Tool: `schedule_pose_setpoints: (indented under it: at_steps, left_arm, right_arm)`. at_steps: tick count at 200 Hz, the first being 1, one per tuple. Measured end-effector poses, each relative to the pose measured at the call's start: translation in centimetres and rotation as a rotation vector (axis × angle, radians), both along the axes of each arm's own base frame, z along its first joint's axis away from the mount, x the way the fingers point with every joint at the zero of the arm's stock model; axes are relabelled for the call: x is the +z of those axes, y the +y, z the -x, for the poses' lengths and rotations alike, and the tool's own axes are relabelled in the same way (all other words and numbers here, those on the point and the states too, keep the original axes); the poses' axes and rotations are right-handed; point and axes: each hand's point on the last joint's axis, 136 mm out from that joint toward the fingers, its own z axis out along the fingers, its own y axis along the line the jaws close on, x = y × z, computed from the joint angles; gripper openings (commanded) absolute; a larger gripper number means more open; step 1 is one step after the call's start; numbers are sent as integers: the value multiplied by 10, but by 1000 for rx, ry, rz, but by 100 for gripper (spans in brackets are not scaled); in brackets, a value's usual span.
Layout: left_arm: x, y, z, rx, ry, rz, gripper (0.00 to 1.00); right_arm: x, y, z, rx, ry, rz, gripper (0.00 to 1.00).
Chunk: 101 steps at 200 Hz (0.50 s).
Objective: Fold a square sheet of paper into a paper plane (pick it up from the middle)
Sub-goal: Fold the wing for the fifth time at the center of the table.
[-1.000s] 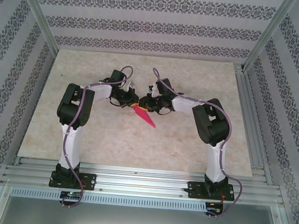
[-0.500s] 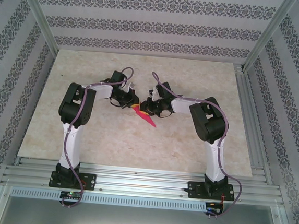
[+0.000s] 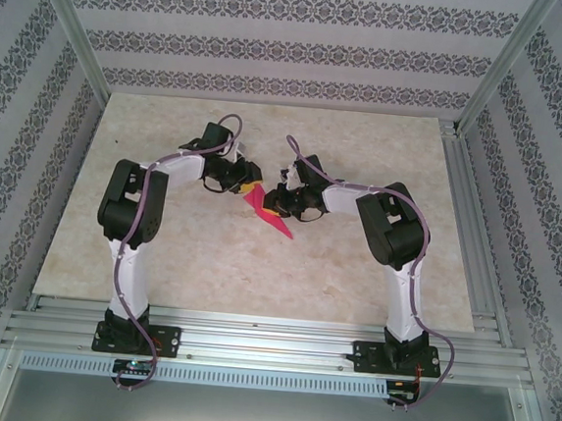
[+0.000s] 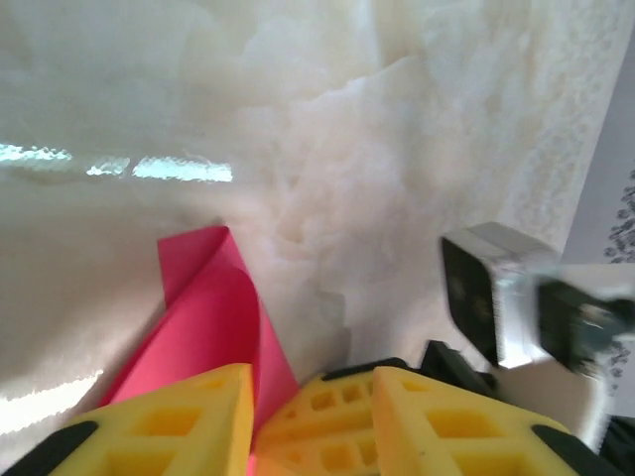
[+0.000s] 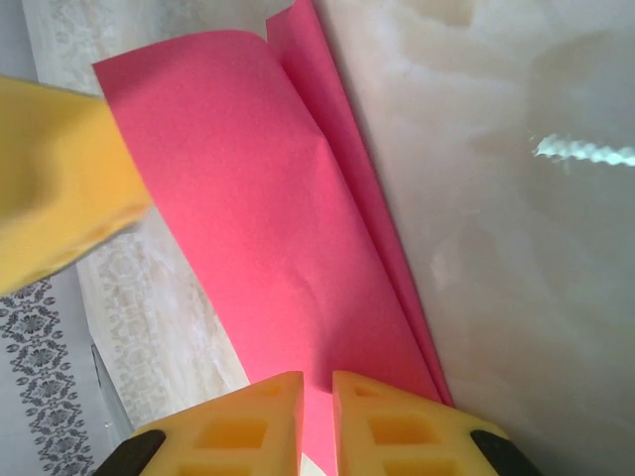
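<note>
Left arm point(image 3: 129, 207) has shifted; right gripper point(image 5: 317, 382) presses down paper plane point(image 5: 278, 218)

Pale marbled bench point(image 3: 256, 267) shows streaks of glare; striped, floral-patterned walls point(image 3: 276, 48) close it in on three sides, aluminium posts point(image 3: 72, 30) rise at the back corners, slotted rails point(image 3: 269, 345) run along the near edge.

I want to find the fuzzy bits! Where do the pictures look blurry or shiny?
Left wrist view: white glare streaks on the table, and the grey block at right is smeared. Right wrist view: a blurry yellow shape at left, paper sharp, one glare streak.
</note>
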Motion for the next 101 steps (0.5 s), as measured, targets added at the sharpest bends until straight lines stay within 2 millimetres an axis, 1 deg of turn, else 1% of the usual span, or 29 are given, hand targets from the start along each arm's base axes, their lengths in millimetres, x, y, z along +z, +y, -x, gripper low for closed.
schedule_pose_setpoints:
  at_steps: [11,28,51,66,88,101]
  left_arm:
    - [12,1,1,21,-10,8,26]
    - [28,1,2,44,-33,26,20]
    - [36,-1,6,58,-26,42,13]
    - [34,-2,6,71,-19,52,13]
    - [23,-1,9,95,24,56,11]
    - [16,-3,6,107,35,63,11]
  right_arm:
    - [0,0,0,0,-3,-2,15]
    - [0,0,0,-2,-6,-6,15]
    - [0,0,0,-7,-6,-9,15]
    - [0,0,0,-8,-5,-8,15]
    - [0,0,0,-8,-5,-8,15]
    - [0,0,0,-10,-3,-9,15]
